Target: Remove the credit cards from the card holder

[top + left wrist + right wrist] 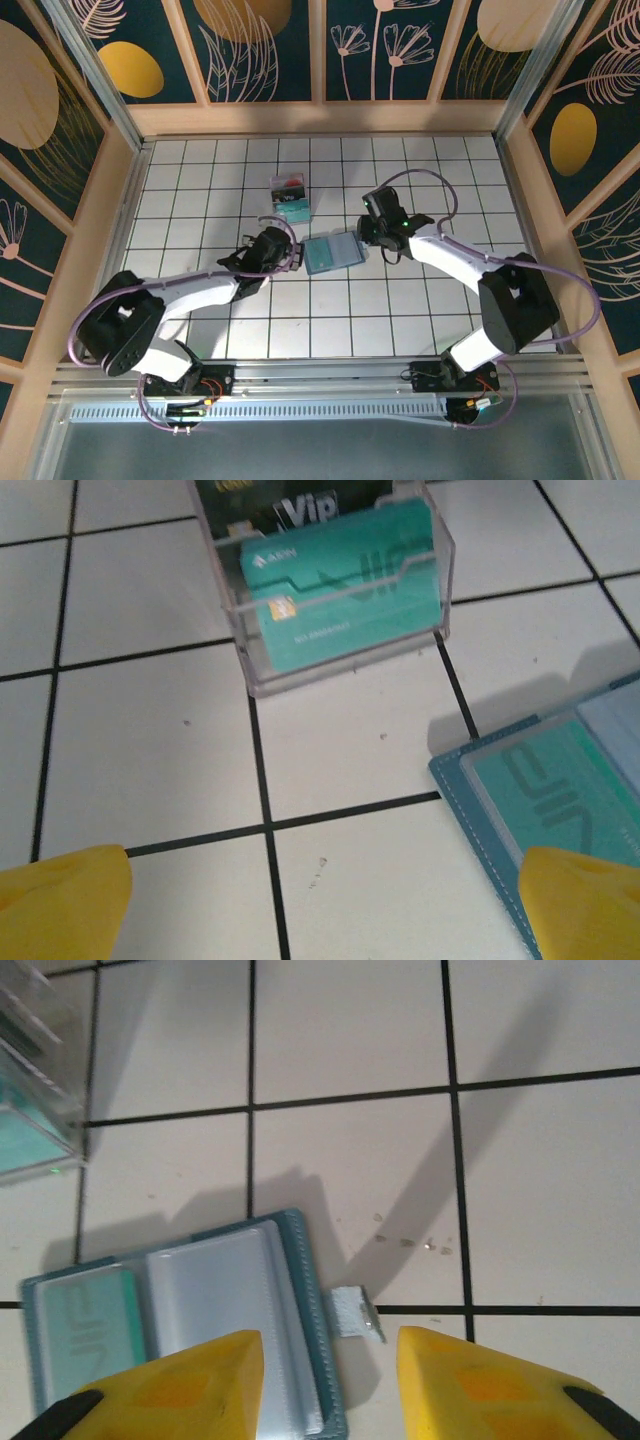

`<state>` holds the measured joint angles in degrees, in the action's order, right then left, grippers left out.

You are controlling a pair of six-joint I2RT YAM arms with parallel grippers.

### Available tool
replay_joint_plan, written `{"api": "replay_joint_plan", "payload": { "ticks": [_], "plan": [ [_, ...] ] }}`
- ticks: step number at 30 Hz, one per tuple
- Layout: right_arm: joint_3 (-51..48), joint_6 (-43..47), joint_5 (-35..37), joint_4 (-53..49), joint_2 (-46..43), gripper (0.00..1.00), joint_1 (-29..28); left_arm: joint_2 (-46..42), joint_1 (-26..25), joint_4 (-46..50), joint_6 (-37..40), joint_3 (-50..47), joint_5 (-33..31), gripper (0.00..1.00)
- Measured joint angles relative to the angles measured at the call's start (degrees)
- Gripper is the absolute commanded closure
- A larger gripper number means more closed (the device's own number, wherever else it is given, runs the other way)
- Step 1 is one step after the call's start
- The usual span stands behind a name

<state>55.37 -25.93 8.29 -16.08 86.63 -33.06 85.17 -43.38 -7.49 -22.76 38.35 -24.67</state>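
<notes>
Card holder (330, 253) open flat between left jaws and right jaws, long axis left-right, clasp tab (356, 1313) rightward. Left spread wide, right part-open; both empty.

Box (291, 198) behind-L of card holder (330, 252)

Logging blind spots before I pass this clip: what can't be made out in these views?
- Right wrist view: the card holder has its near edge hidden behind the right gripper; card count unclear.
- Left wrist view: the card holder is cut off by the right edge and the left gripper.
- Left wrist view: in the clear box, the dark card is cut by the top edge; the teal card has blurred small print.
- Top view: card faces too small.
</notes>
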Motion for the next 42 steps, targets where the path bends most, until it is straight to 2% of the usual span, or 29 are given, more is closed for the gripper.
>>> {"api": "replay_joint_plan", "payload": {
  "ticks": [7, 12, 17, 30, 37, 42],
  "plan": [
    [-0.04, -2.54, -10.19, 3.45, -0.5, 0.75, 0.13, 5.51, -1.11, -0.52, -0.26, 0.74, -0.26, 0.01],
    [-0.04, -4.59, -17.49, 7.43, 1.75, 0.79, 0.11, 7.93, -1.11, -1.75, -0.26, 1.7, -0.26, 0.01],
    [-0.04, -5.11, -21.49, 8.68, 6.58, 0.8, 0.0, 9.53, -1.11, -2.99, -0.26, 2.6, -0.11, 0.01],
    [3.1, -5.09, -23.02, 8.59, 14.84, 0.81, -4.39, 11.74, -1.11, -3.45, -0.55, 2.6, -0.07, 0.01],
    [3.87, -5.09, -22.8, 8.2, 17.18, 0.75, -4.76, 12.02, -1.11, -3.43, -0.74, 2.6, -0.07, 0.01],
    [3.87, -5.09, -22.8, 8.13, 17.9, 0.74, -4.76, 12.02, -1.11, -3.43, -0.9, 2.6, -0.07, 0.01]
  ]
}}
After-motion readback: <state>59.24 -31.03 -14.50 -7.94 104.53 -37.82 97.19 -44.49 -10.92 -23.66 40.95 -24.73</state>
